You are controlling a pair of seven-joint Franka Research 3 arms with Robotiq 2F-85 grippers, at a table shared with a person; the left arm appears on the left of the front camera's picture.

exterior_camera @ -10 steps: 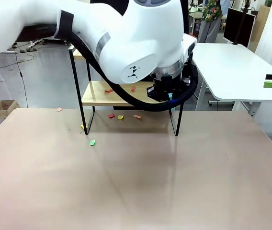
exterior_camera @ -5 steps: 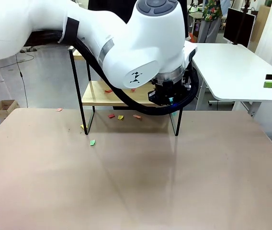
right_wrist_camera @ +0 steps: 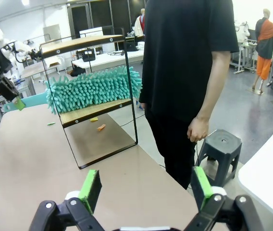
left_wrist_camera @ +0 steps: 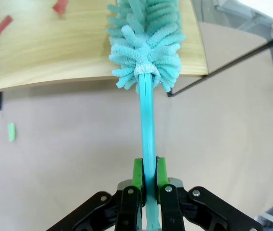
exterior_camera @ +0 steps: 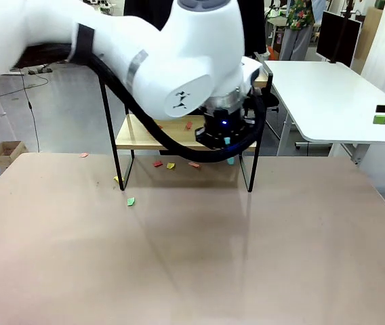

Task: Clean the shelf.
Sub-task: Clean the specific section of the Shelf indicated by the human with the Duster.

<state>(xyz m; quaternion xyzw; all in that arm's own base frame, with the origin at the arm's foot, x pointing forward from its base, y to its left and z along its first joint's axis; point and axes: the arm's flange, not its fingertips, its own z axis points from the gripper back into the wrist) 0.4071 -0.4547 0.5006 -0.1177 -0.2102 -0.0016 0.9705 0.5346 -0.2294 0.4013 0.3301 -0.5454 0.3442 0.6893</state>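
The shelf point(exterior_camera: 137, 133) stands at the table's far edge, its lower wooden board carrying red paper scraps point(exterior_camera: 188, 125). My left gripper point(exterior_camera: 225, 137) hangs in front of the shelf's right half. It is shut point(left_wrist_camera: 146, 169) on the thin teal handle of a fluffy teal duster point(left_wrist_camera: 145, 43), whose head lies over the lower board's point(left_wrist_camera: 55, 53) edge. The right wrist view shows the duster head point(right_wrist_camera: 93, 89) stretched along the lower board inside the black frame point(right_wrist_camera: 132, 86). My right gripper point(right_wrist_camera: 146, 188) is open and holds nothing, well off to the side.
Coloured scraps point(exterior_camera: 171, 165) lie on the tan table point(exterior_camera: 192, 257) under and in front of the shelf, one green point(exterior_camera: 131, 201). A person in black point(right_wrist_camera: 189, 72) stands behind the shelf beside a grey stool point(right_wrist_camera: 219, 144). A white table point(exterior_camera: 328, 95) is at the right.
My left arm has swung a little to the left along the shelf, carrying the duster across the lower board. The right gripper has stayed still.
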